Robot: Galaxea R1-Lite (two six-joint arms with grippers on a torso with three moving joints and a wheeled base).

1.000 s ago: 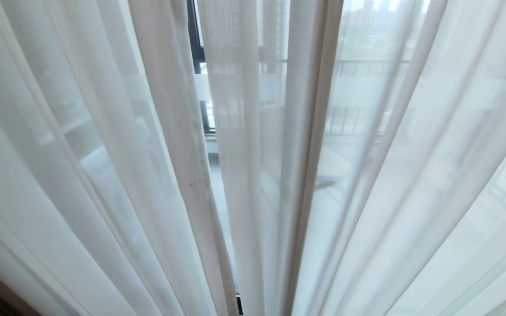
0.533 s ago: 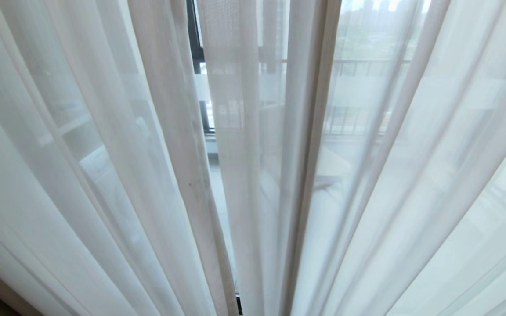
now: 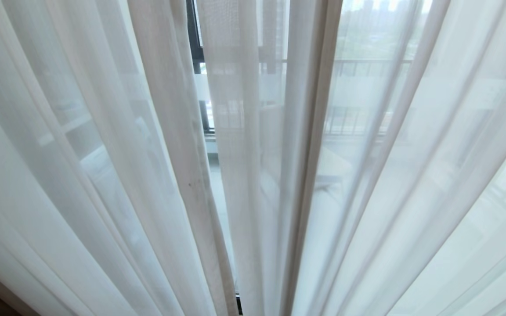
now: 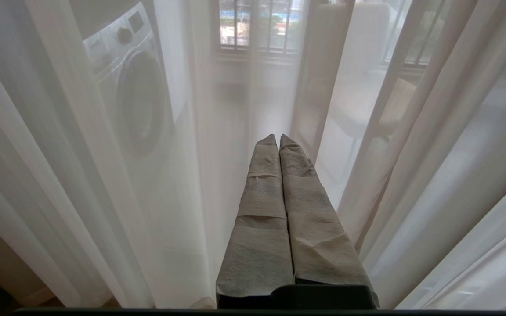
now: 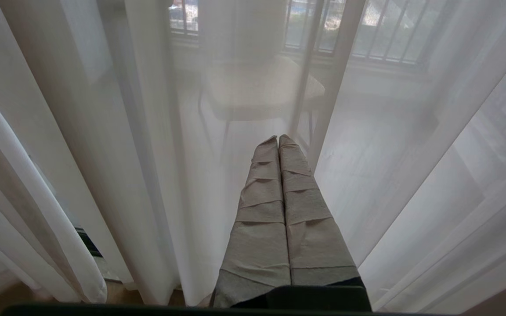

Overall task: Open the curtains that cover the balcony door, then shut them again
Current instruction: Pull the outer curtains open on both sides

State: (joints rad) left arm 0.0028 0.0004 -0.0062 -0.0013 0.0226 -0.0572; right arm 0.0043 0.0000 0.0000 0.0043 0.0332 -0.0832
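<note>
Sheer curtains (image 3: 103, 153) hang drawn across the balcony door (image 3: 196, 52); left pincer (image 4: 278, 138) and right pincer (image 5: 278, 138) both fully closed, empty, facing the fabric.

Washing machine (image 4: 136, 96), chair (image 5: 259, 87), both veiled, perhaps.

Daylight floods in from outside. On my left I can see a front-loading washing machine (image 4: 136, 94), and further right a pale chair (image 5: 257, 85) on a light floor (image 5: 367, 131). Beyond it a barred railing (image 3: 358, 120), and what may be distant buildings.
</note>
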